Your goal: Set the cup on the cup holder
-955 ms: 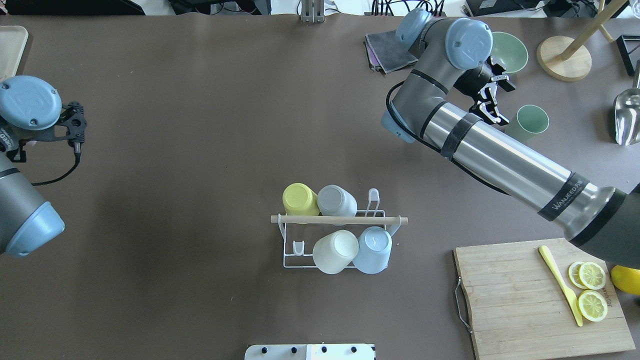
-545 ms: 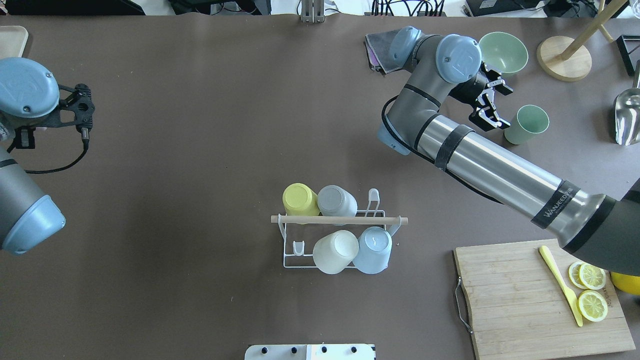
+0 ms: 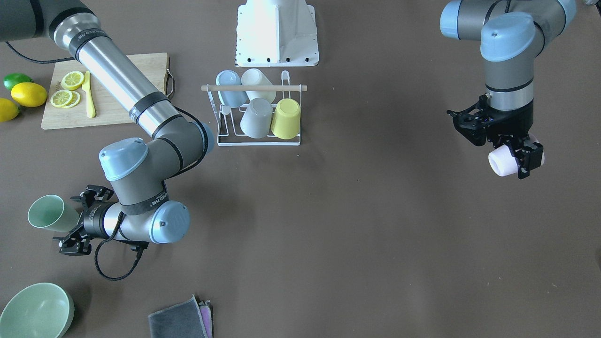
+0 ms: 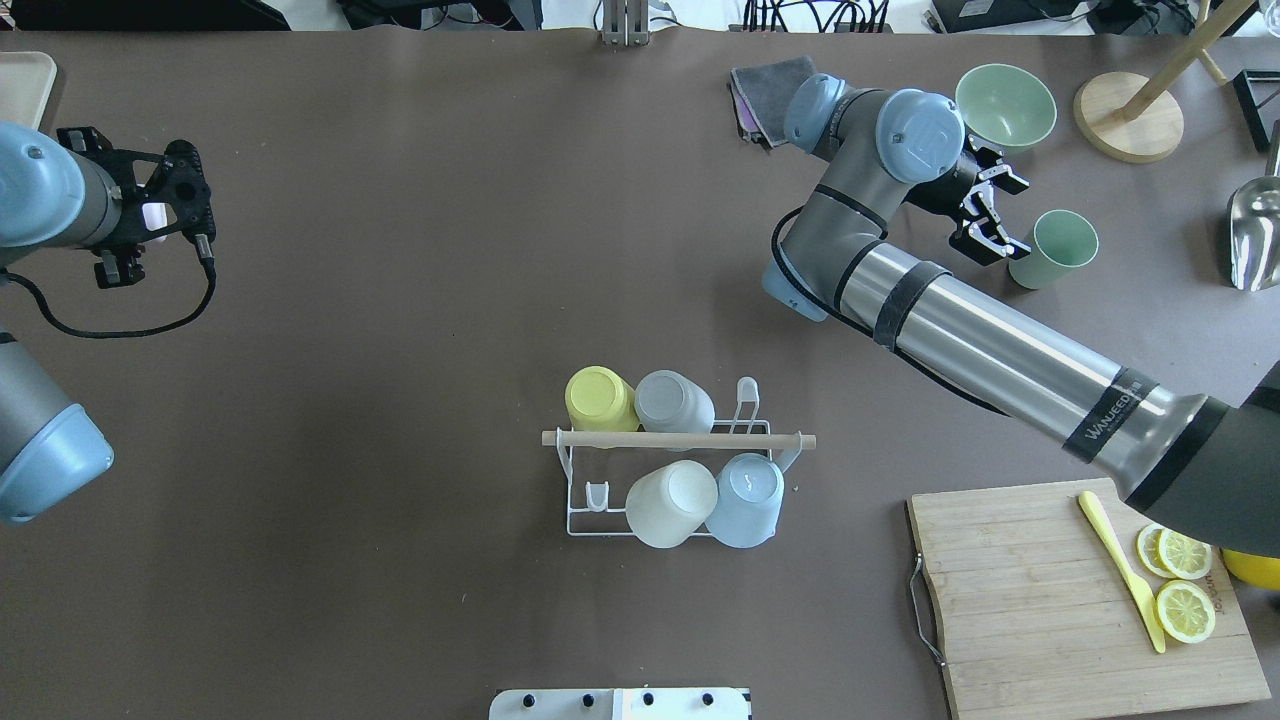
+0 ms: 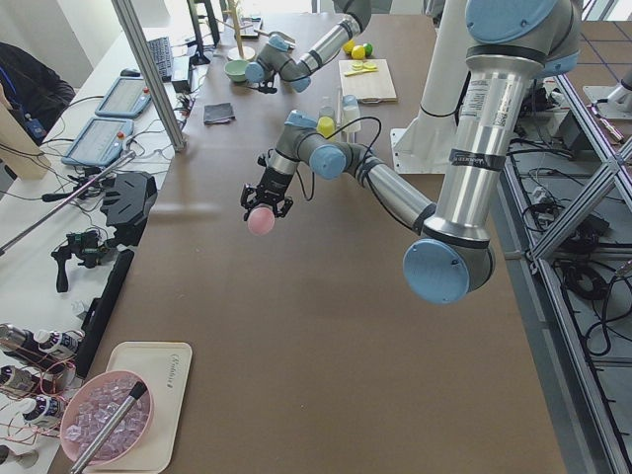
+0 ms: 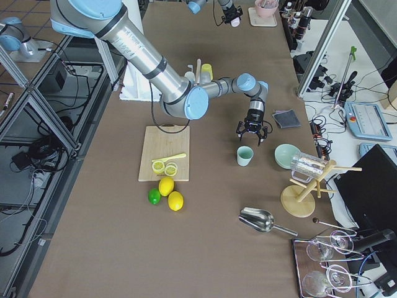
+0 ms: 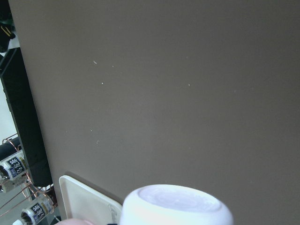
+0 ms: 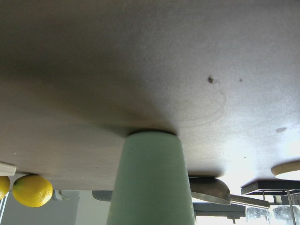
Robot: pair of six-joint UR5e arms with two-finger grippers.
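pink cup [image 3: 498, 162] in left gripper [image 3: 518, 160]; right gripper [image 4: 1008, 216], jaws apart, beside green cup [image 4: 1062, 243]

Surface: brown table [image 4: 400, 300]
Centre: cup holder [image 4: 680, 440]
Robot's right: green cup [image 4: 1060, 245], bowl [image 4: 1005, 105], cloths [image 4: 770, 90], cutting board [image 4: 1020, 600], scoop [image 4: 1255, 235]

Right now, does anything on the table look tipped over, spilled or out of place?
Nothing stands out. The four cups on the white wire cup holder lean upside down on its prongs. The pale green cup stands upright beside the right gripper, and the left gripper holds a pale pink cup above the table.
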